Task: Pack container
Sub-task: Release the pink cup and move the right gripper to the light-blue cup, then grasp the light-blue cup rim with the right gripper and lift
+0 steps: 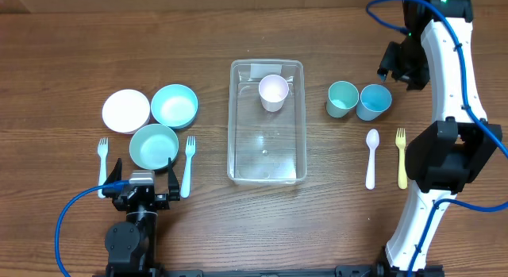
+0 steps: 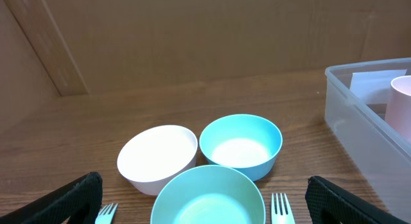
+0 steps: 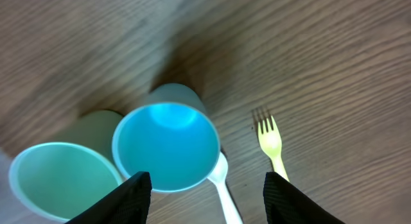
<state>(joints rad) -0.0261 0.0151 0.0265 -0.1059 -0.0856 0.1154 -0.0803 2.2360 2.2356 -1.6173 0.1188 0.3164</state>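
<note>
Left gripper [image 1: 144, 166] is sitting at the near left, jaws spread wide, gripping nothing. The near teal bowl [image 1: 153, 146] is lying just ahead of it.

Right gripper [image 3: 207, 185] is hanging over the far right, jaws partway apart and empty, above the blue cup [image 1: 375, 101] and teal cup [image 1: 342, 98].

Container [image 1: 266, 150] is resting at table centre, long axis running near to far, mouth facing up. A pale pink cup [image 1: 273, 92] is standing at its far end.

Counting:
- Bowls, three: the near teal bowl, far teal bowl [image 1: 174, 105], white bowl [image 1: 125, 110]
- Cups, three
- Forks, three: two pale forks [image 1: 188, 162] and a yellow fork [image 1: 402, 158]
- One white spoon [image 1: 371, 158]
</note>
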